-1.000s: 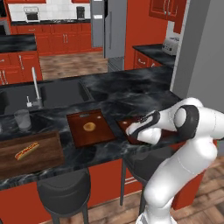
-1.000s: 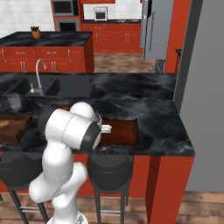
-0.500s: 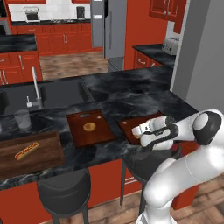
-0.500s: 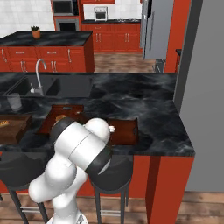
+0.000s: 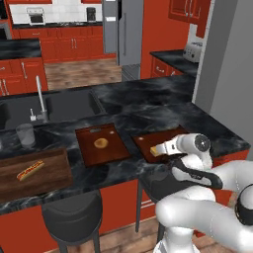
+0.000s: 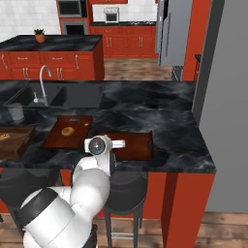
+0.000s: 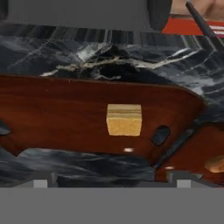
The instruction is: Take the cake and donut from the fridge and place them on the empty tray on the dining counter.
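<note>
1. The cake [image 7: 124,119], a small yellow-tan block, lies flat on the tray [image 7: 57,122], toward the left end of the tray's floor and clear of its rim.
2. The tray [image 5: 148,143] rests on the dining counter [image 5: 148,106], close to the counter's front edge and toward its right end.
3. The gripper [image 7: 109,181] hangs over the tray with its fingers spread wide and released; both fingertips [image 7: 40,183] stand apart from the cake, and nothing is between them.
4. A second wooden board [image 5: 101,146] lies just left of the tray along the same front edge, carrying a plain tan ring pastry [image 5: 101,143].
5. The fridge [image 5: 126,32] stands at the far side of the kitchen, doors closed.
</note>
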